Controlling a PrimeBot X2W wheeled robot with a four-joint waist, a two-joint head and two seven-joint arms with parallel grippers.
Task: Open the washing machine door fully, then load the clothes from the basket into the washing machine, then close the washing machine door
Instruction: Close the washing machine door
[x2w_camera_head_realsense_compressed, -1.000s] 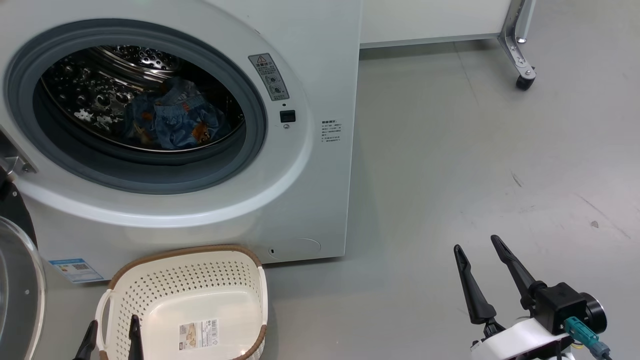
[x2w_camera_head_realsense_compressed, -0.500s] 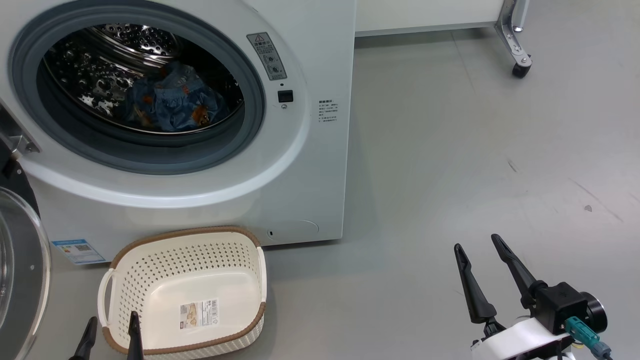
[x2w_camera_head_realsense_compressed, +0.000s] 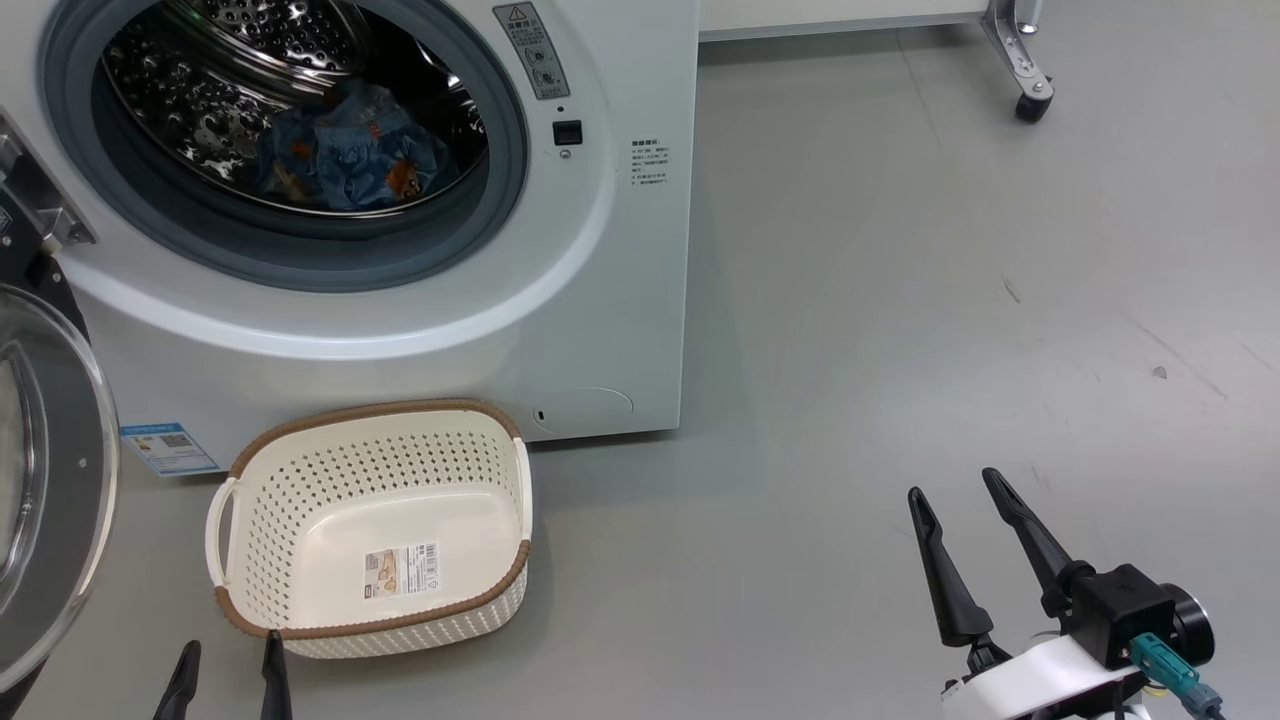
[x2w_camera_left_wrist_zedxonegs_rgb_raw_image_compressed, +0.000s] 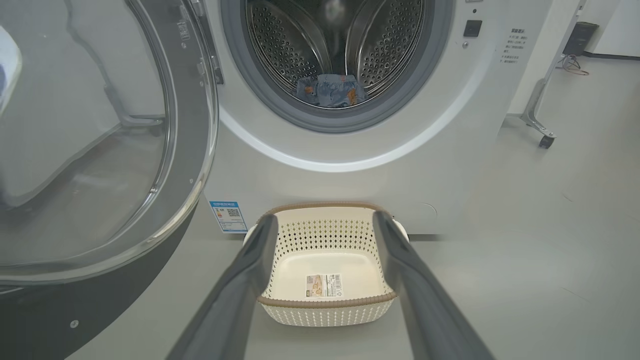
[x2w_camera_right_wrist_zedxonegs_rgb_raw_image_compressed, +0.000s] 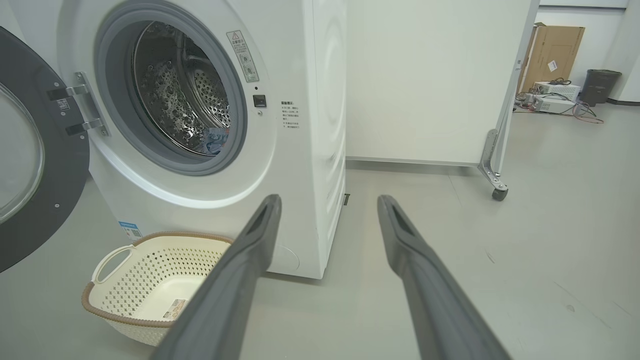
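Well, at the frame's left edge the washing machine door (x2w_camera_head_realsense_compressed: 50, 480) is hanging wide open. At lower left the left gripper (x2w_camera_head_realsense_compressed: 231, 645) is hovering just short of the basket (x2w_camera_head_realsense_compressed: 380, 408) — fingers spread wide, holding nothing. Upper left, the clothes (x2w_camera_head_realsense_compressed: 350, 160) are lying inside the washing machine (x2w_camera_head_realsense_compressed: 620, 300). At lower right the right gripper (x2w_camera_head_realsense_compressed: 952, 485) is hovering over the floor (x2w_camera_head_realsense_compressed: 850, 350) — fingers parted, empty.

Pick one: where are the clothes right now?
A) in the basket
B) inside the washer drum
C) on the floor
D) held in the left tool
B: the clothes lie on the drum floor inside the washing machine, while the basket holds nothing but its barcode sticker.
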